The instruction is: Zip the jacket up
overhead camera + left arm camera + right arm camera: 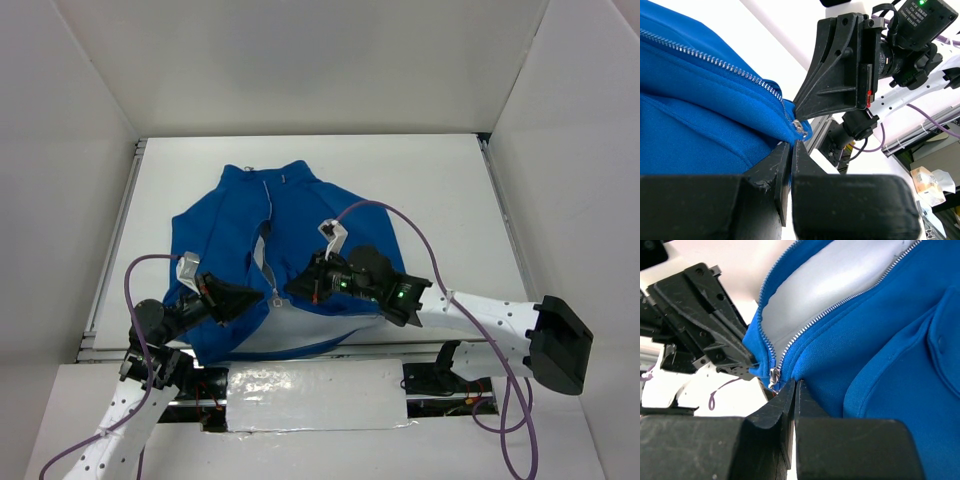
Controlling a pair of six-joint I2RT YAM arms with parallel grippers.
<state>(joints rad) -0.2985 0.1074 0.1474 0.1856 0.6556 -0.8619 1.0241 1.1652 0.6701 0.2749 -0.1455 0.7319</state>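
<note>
On my left, the left gripper (255,296) is clenched, its two black fingers pressed together on the bottom hem (765,132) of the jacket (300,205), at the left front panel. The jacket lies flat on the white table (430,190) ahead of both grippers, with its collar (268,178) at the far end and the hem nearest the arm bases. Just to the right of the left gripper's tips I see the silver slider (799,127) at the very bottom of the zipper (715,62), whose teeth run up and away from it. Beyond the slider the two rows of teeth spread apart and the pale lining (840,285) shows between them, so the front is open. To the right of the slider, the right gripper (292,288) is likewise clamped, nipping the hem of the right panel just beside the slider. The two sets of fingertips face each other, with the slider between them.
</note>
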